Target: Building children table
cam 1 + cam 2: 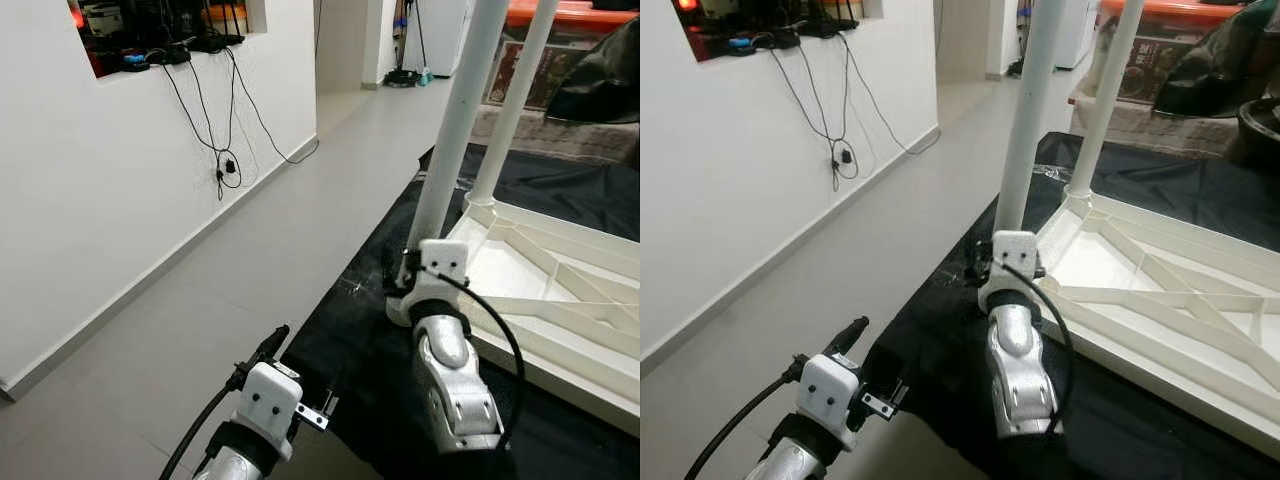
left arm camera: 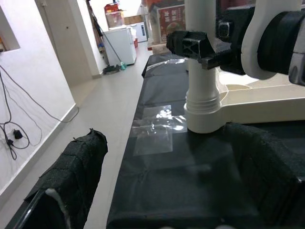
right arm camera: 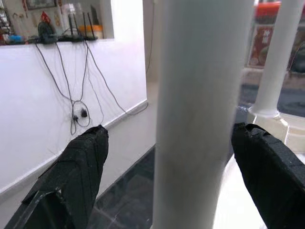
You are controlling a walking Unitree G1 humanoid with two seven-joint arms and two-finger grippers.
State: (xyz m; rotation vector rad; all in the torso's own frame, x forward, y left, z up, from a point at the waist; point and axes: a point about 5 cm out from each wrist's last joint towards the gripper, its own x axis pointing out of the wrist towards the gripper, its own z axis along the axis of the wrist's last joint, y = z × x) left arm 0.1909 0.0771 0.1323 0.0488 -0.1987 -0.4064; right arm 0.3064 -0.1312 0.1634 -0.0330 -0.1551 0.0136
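Observation:
The white children's table lies upside down on a black mat, its ribbed underside facing up. Two white legs stand upright in its corner sockets: the near leg and a far leg. My right gripper is low on the near leg, just above its socket. In the right wrist view the near leg stands between the spread fingers, and the gripper is open. My left gripper hovers open over the mat's left edge, pointing at the near leg's socket from a short way off.
A white wall runs along the left with dangling black cables and a plug. Grey tiled floor leads to a corridor at the back. A dark bag and a patterned rug lie beyond the table.

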